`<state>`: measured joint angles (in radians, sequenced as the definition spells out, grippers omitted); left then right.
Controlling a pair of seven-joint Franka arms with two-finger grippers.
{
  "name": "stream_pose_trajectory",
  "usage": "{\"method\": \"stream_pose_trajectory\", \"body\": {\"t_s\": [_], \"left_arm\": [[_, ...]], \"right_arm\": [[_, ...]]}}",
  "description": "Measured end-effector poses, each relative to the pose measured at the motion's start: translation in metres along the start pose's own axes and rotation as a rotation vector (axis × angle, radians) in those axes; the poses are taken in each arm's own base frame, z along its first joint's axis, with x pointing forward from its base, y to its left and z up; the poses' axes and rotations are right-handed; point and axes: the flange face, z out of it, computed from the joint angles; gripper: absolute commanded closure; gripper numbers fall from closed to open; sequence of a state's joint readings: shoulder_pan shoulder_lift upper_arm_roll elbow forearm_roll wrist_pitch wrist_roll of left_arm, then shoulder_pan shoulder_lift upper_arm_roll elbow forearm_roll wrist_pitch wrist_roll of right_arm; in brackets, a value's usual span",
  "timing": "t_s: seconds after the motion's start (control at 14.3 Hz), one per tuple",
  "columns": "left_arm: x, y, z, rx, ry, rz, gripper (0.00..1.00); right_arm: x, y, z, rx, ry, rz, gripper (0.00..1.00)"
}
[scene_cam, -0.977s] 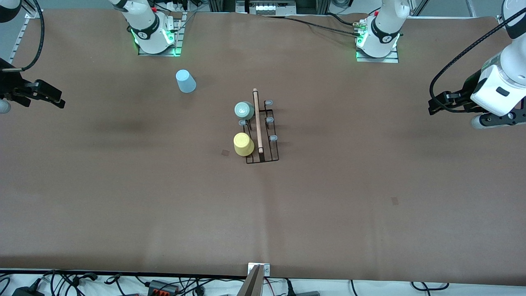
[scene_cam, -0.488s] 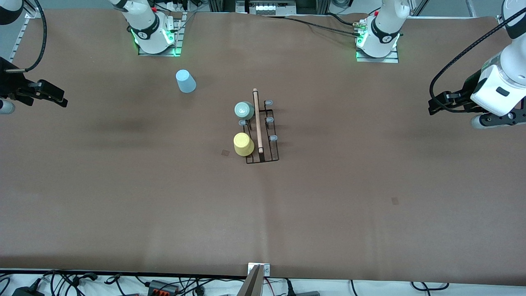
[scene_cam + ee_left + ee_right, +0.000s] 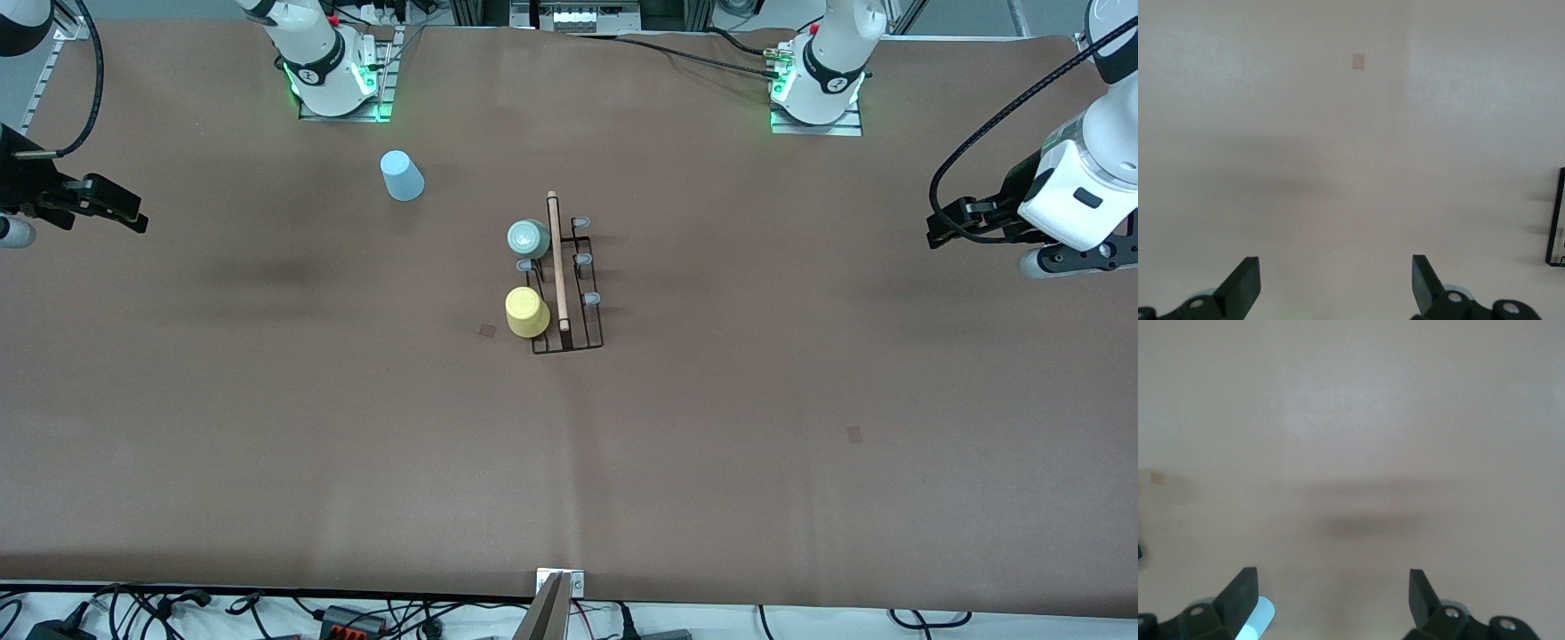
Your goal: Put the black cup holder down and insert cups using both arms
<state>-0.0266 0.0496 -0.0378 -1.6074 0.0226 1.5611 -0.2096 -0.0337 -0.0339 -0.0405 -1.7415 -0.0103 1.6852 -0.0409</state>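
Black cup holder [image 3: 1558,217] (edge only)

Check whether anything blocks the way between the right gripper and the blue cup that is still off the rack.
Nothing visible does. The right gripper, open, hangs over the right arm's end of the table. Only bare tabletop shows between it and the blue cup. The rack stands nearer the table's middle.

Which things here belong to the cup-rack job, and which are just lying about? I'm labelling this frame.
Job:
black cup holder
sage green cup and yellow cup, on its prongs
light blue cup, loose on the table
left gripper, right gripper, both open, waiting

Lying about:
small tape patch
cables at the table edge
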Motion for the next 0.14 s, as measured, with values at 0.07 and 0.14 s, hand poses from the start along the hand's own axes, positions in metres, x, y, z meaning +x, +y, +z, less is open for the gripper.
{"method": "stream_pose_trajectory", "body": {"t_s": [0.07,0.14], "left_arm": [[0.0,0.0,0.0,0.0,0.0,0.0,0.0],[0.0,0.0,0.0,0.0,0.0,0.0,0.0]], "right_arm": [[0.0,0.0,-0.0002,0.0,0.001,0.0,0.0],[0.0,0.0,-0.0003,0.0,0.002,0.0,0.0]]}}
